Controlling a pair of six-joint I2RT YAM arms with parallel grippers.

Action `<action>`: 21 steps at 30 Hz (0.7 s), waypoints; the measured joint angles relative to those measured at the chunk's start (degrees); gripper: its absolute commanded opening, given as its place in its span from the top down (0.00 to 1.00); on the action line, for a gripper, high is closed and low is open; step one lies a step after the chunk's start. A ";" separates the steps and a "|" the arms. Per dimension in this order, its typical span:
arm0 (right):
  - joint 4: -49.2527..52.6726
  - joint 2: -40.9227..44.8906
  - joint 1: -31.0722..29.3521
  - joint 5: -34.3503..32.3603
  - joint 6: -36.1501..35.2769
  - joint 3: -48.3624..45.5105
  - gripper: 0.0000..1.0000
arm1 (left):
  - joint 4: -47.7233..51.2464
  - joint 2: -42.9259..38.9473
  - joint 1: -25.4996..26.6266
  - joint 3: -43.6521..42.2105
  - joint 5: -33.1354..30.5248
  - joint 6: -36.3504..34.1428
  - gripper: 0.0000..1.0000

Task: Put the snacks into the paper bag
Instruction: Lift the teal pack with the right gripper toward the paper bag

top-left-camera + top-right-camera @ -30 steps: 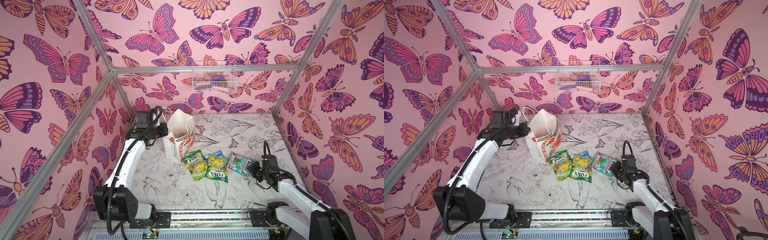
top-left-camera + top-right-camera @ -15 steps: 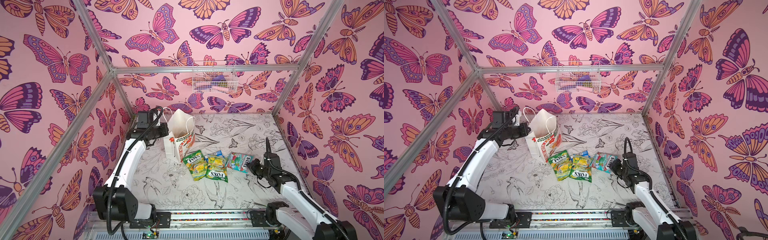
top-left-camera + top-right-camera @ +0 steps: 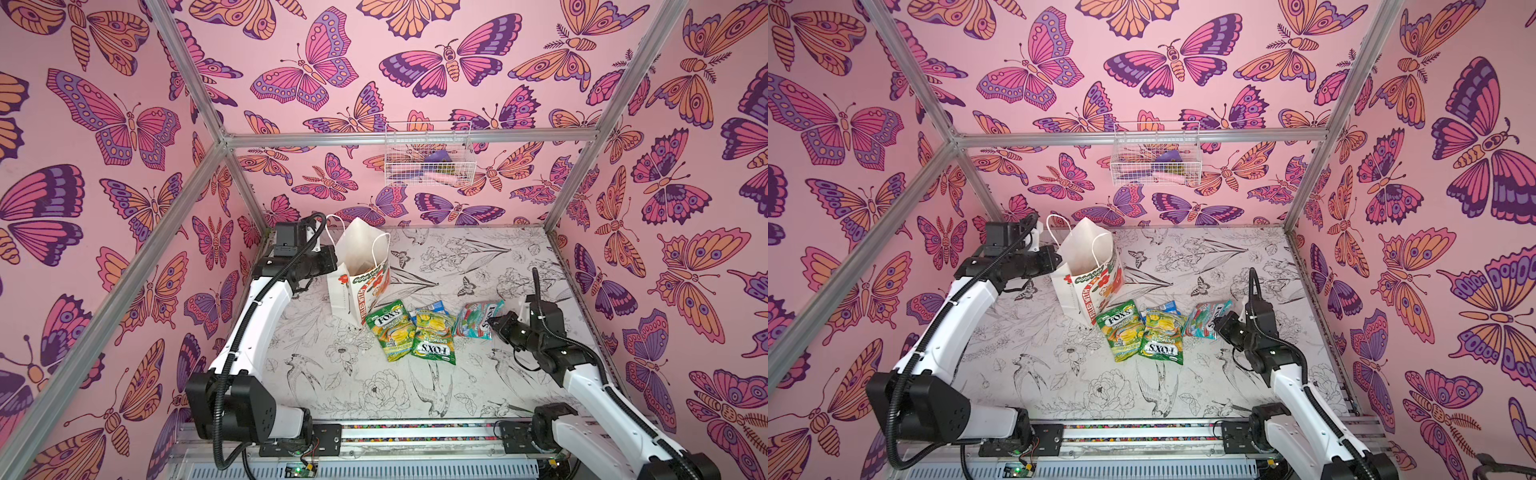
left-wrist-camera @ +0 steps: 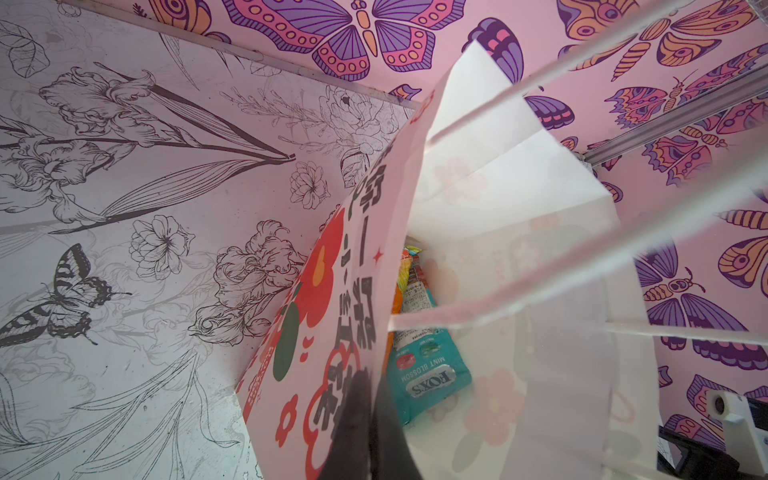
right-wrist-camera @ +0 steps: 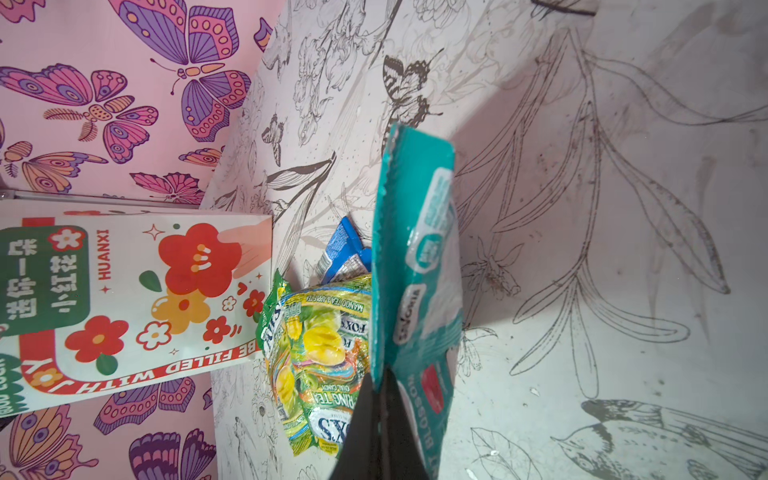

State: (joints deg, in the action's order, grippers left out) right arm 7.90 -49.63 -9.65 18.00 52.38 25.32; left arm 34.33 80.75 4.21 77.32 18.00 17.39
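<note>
Teal packet [image 5: 419, 257] | long axis out from right end effector [image 5: 381, 386] | seemingly on-edge

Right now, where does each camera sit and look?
Top view: high in front, looking down on the table; left tool and right tool show.
Top view: same stance and scene, both tools.
Left wrist: on the left arm, looking into the paper bag; left tool pinches its rim.
Right wrist: on the right arm, facing the teal packet its tool grips.
Shared: all show the bag.

The right gripper [image 3: 493, 322] pinches the teal packet [image 3: 473, 318] beside 2 green packets [image 3: 434, 338], near the paper bag [image 3: 359, 259].
</note>
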 measured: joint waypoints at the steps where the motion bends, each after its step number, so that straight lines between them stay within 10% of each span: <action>1: 0.04 0.20 -0.20 0.15 -0.02 0.42 1.00 | 0.00 -0.02 0.00 0.00 0.00 0.00 1.00; 21: 0.11 1.42 -2.29 1.16 -0.20 8.52 1.00 | 0.00 -1.75 0.00 -0.04 0.72 0.04 1.00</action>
State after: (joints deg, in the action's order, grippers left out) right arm 8.01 -48.21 -11.94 19.16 52.18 33.85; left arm 34.33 79.00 4.21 77.28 18.72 17.43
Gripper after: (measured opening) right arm 0.045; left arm 0.048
